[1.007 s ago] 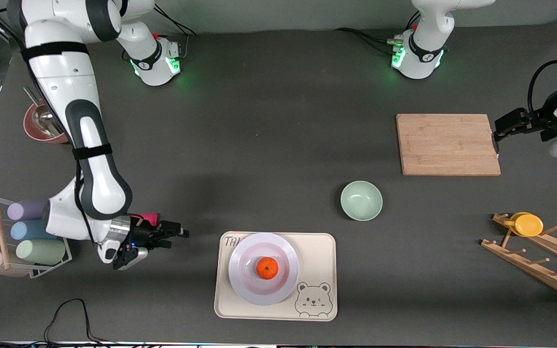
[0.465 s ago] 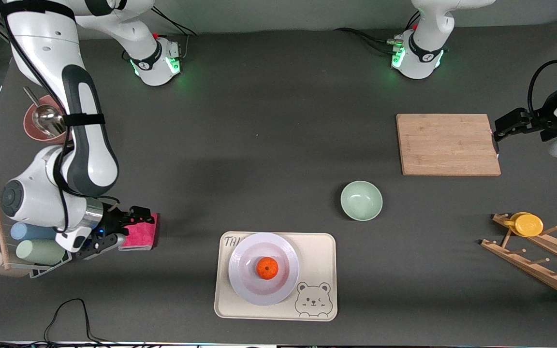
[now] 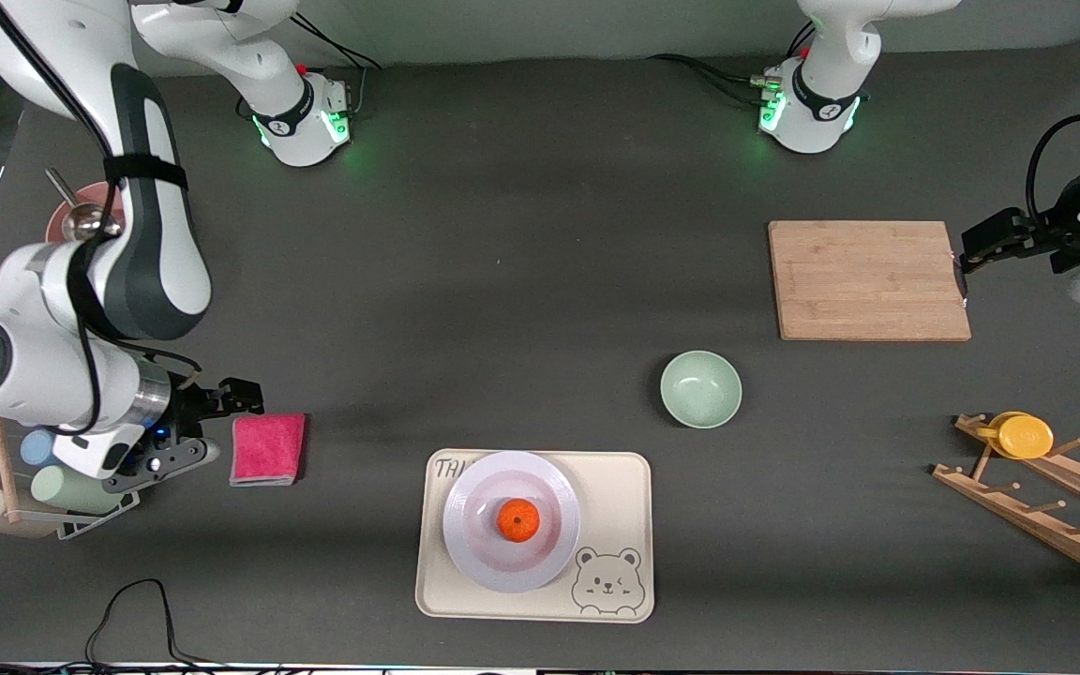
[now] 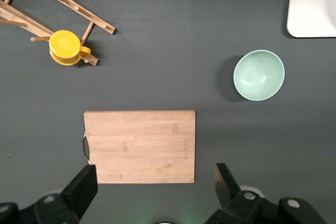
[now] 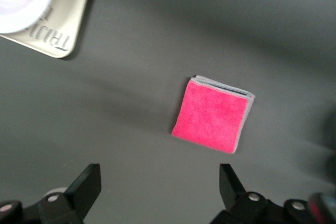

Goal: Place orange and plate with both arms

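Since the earlier frames, my right arm has swung back toward its own end of the table, uncovering the pink cloth [image 3: 267, 449]; right gripper [image 3: 217, 419] now hangs over bare tabletop just beside that cloth, near the rack of pastel cups [image 3: 52, 469]. Its fingers are spread wide, nothing between them. Left arm unchanged, waiting: left gripper [image 3: 982, 246] is up over the edge of the wooden cutting board [image 3: 868, 279], fingers also spread and empty.

I see the orange [image 3: 517, 520] sitting in the middle of the plate [image 3: 465, 525], and the plate resting on the beige bear tray [image 3: 615, 497], toward the front camera. Green bowl [image 3: 700, 389] stands apart, between tray and board. Yellow cup [image 3: 1025, 436] sits on the wooden peg rack [image 3: 1046, 516] at the left arm's end.
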Controlling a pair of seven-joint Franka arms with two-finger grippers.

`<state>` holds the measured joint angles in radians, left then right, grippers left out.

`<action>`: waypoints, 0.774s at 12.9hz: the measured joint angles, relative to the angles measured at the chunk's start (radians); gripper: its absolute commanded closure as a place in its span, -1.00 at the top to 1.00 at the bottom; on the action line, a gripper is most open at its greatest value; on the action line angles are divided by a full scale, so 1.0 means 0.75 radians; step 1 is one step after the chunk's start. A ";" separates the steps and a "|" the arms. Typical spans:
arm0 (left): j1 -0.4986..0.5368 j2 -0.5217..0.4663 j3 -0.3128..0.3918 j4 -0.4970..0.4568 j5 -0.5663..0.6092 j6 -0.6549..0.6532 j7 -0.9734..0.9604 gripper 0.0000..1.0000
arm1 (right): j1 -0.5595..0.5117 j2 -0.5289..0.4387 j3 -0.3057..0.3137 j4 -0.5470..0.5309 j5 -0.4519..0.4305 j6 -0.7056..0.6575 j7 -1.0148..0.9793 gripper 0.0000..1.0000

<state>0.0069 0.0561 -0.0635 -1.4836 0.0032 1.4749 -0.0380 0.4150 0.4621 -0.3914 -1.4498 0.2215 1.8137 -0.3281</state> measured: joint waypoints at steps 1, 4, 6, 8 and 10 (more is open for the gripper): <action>0.000 0.000 0.000 0.000 0.000 0.000 0.000 1.00 | 0.004 -0.004 0.000 0.064 -0.005 -0.064 0.020 1.00; 0.000 -0.001 0.000 0.000 0.000 0.000 0.000 1.00 | 0.000 -0.009 -0.021 0.240 -0.018 -0.280 0.034 1.00; 0.000 -0.001 0.000 0.000 0.000 0.000 0.000 1.00 | -0.026 -0.020 -0.045 0.308 -0.056 -0.361 0.034 1.00; 0.000 -0.001 0.001 0.000 0.000 -0.001 0.000 1.00 | -0.075 -0.063 -0.040 0.329 -0.120 -0.394 0.032 1.00; 0.000 -0.001 0.001 0.000 0.000 -0.001 0.000 1.00 | -0.151 -0.125 -0.008 0.327 -0.140 -0.447 0.024 1.00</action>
<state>0.0069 0.0552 -0.0630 -1.4836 0.0029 1.4741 -0.0380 0.3019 0.3682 -0.3974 -1.2043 0.1162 1.4787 -0.3100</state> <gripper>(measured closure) 0.000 0.000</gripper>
